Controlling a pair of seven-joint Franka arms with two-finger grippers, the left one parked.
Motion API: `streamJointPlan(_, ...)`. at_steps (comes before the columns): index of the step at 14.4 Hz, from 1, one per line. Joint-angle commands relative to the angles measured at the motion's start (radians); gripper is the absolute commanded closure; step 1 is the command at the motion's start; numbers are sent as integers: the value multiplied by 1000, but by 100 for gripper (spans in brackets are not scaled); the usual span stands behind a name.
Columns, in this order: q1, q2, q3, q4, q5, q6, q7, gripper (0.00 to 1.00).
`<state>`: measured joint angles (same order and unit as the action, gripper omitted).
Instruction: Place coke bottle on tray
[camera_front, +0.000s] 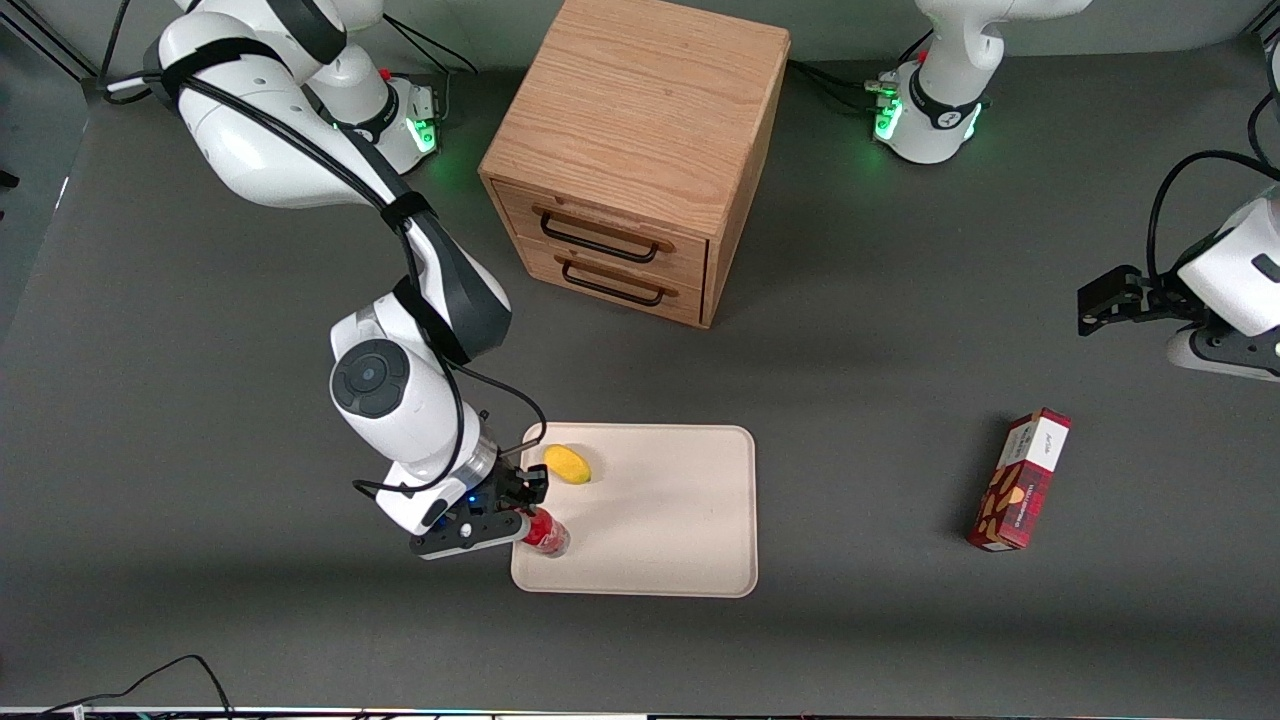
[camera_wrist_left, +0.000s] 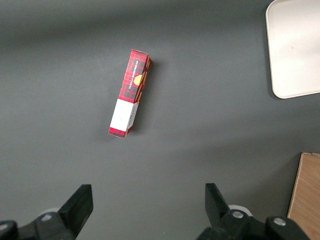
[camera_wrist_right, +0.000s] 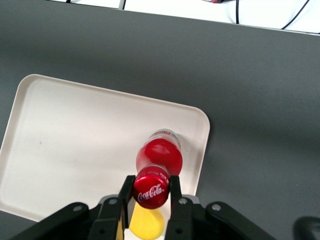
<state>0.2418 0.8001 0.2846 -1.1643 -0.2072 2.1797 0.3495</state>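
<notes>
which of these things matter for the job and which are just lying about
Job: small red coke bottle, shut in the gripper over the flat cream tray.
Lying about: yellow fruit on the tray, wooden drawer cabinet, red plaid snack box.

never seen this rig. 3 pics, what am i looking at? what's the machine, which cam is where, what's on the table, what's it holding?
These are robot arms bolted to a grey table. One picture looks down on the whole table from the front; the other two come from cameras on the arms' wrists, looking past the fingers.

The working arm's hand is above the tray's edge, shut on the coke bottle at its cap. The wrist view shows the bottle over the tray, near its rim; whether it touches the tray I cannot tell.

A yellow object lies on the tray. A wooden drawer cabinet stands farther from the front camera, and a red plaid box lies toward the parked arm's end.
</notes>
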Motion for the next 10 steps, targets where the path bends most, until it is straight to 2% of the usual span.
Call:
streamJointPlan(1,36,30,-25,46,-29,22,45,100)
streamJointPlan(6,34,42,-25,40,-29,45,43,100)
streamJointPlan(9,30,42,-25,40,-27,45,37,50)
streamJointPlan(10,34,41,-25,40,-27,45,43,43)
